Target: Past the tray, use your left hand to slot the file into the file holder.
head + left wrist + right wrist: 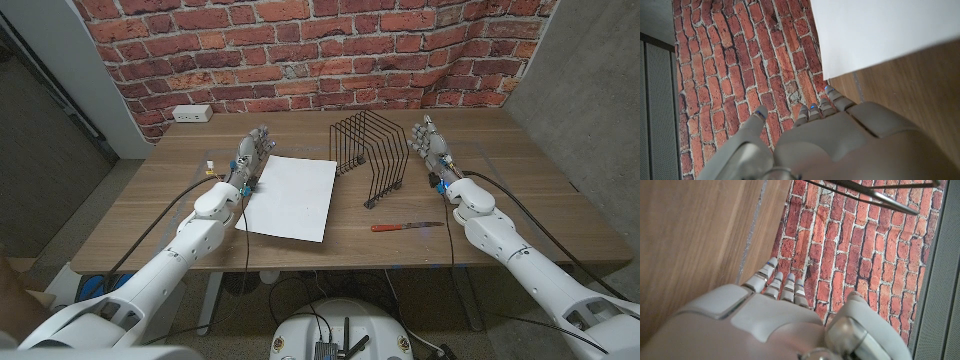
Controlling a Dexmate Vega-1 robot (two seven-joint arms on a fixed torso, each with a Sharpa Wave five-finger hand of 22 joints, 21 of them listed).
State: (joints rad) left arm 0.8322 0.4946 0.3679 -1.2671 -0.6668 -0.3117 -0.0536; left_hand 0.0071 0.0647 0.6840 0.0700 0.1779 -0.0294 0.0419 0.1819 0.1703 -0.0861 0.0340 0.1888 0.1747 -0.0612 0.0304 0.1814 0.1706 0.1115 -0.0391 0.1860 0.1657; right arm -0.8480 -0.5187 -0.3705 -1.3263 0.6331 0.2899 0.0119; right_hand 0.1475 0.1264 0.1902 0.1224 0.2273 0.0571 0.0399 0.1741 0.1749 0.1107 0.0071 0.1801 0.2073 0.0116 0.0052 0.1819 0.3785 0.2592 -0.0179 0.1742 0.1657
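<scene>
White file (292,197) is raised off the wooden surface (520,185), long axis running near-to-far, far edge just left of the black wire file holder (371,155). Left robot hand (252,156) at its far-left corner, right robot hand (432,141) to the right of the holder, both spread, empty. Red-handled tool (404,226) nearer.

Left wrist view: file (880,35) beside fingertips (829,91).

Right wrist view: holder wires (880,195) ahead.

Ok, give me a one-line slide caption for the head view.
Both robot hands, left and right, wait empty beside a white file and black wire file holder at the wooden table.
</scene>
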